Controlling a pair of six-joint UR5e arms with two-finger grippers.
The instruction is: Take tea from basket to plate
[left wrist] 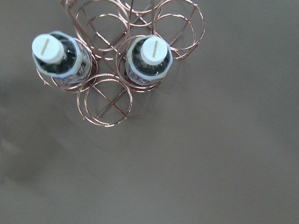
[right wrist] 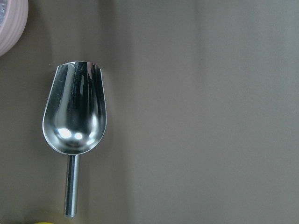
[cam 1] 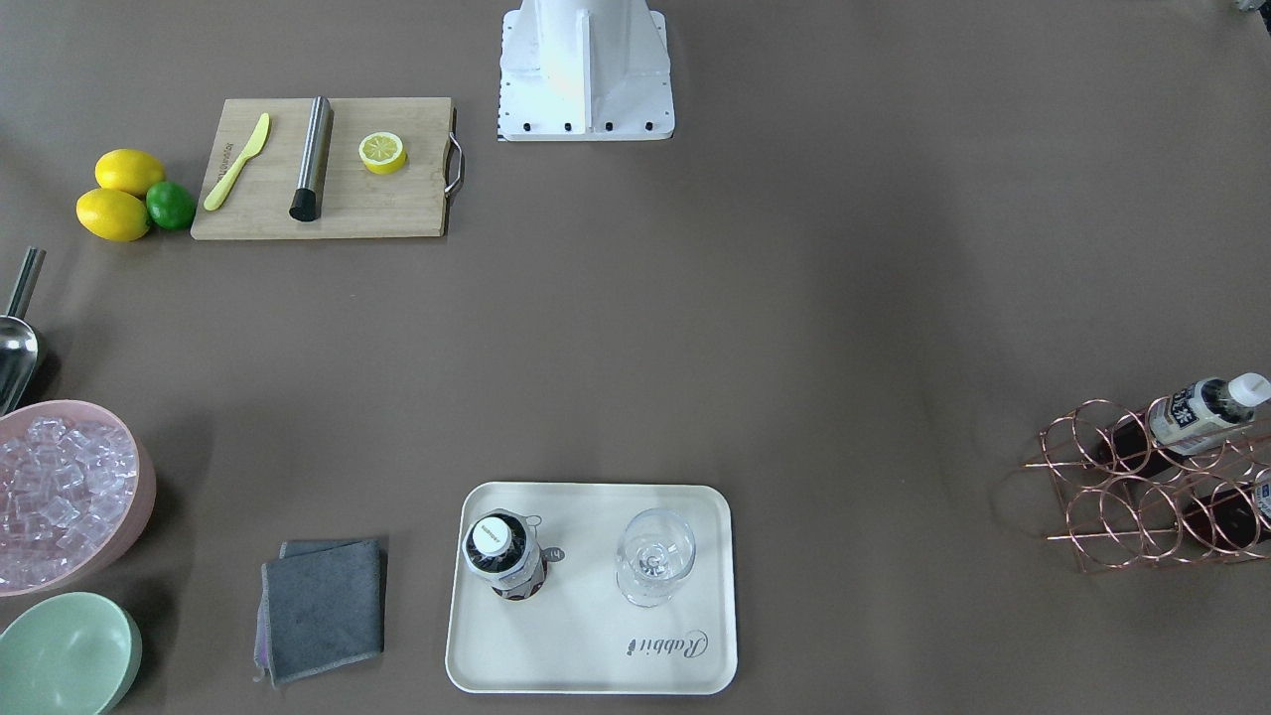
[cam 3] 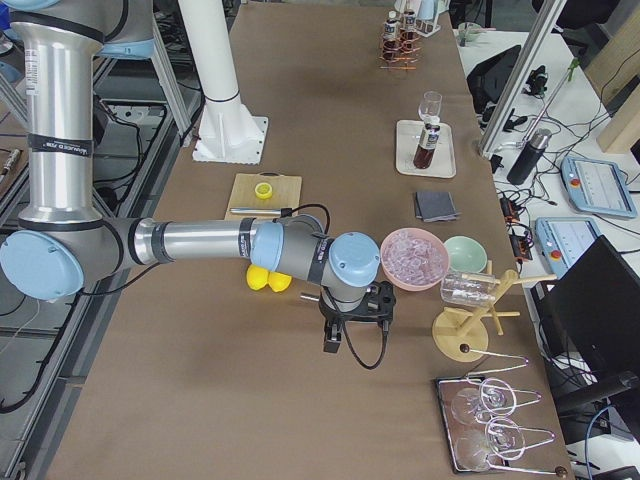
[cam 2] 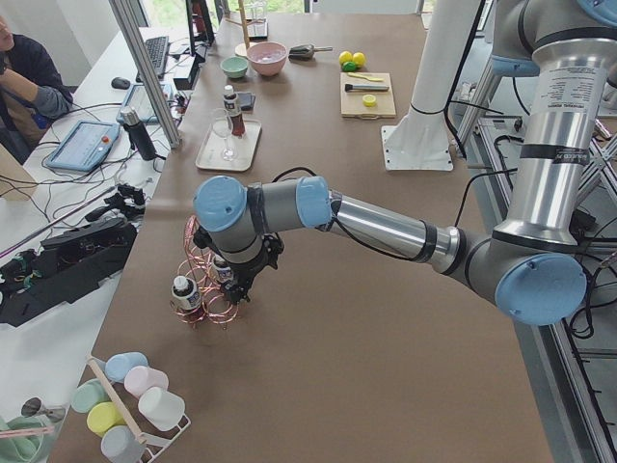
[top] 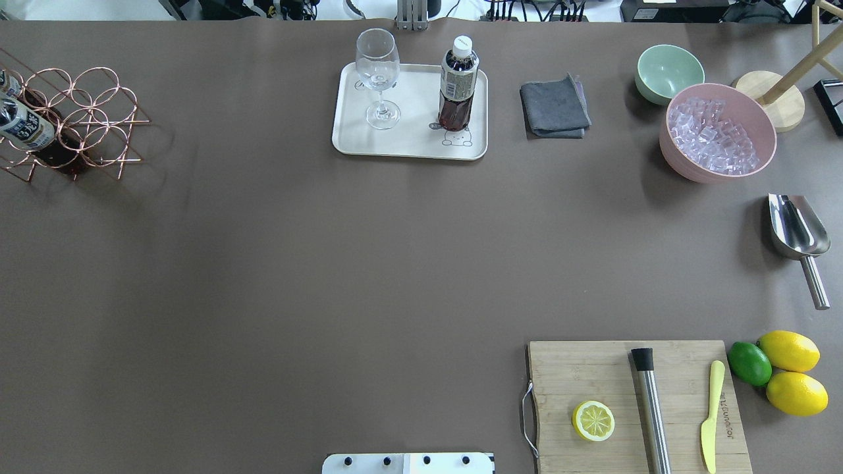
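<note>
One tea bottle [cam 1: 504, 556] stands upright on the cream plate [cam 1: 596, 621], next to a clear stemmed glass [cam 1: 653, 558]; the overhead view also shows that tea bottle [top: 458, 85] and the plate [top: 411, 135]. The copper wire basket [top: 99, 125] sits at the table's left end and holds two more tea bottles [left wrist: 51, 53] [left wrist: 149, 55]. My left gripper [cam 2: 234, 292] hangs just above the basket [cam 2: 207, 307]; it is open. My right gripper [cam 3: 331, 347] hangs low over the table by the ice bowl; it is also open.
A grey cloth [top: 554, 106], a pale green bowl [top: 668, 72] and a pink bowl of ice [top: 718, 135] lie right of the plate. A metal scoop [right wrist: 74, 116] lies under the right wrist. A cutting board [top: 632, 401] with half a lemon, muddler and knife sits near the base, with lemons and a lime beside it.
</note>
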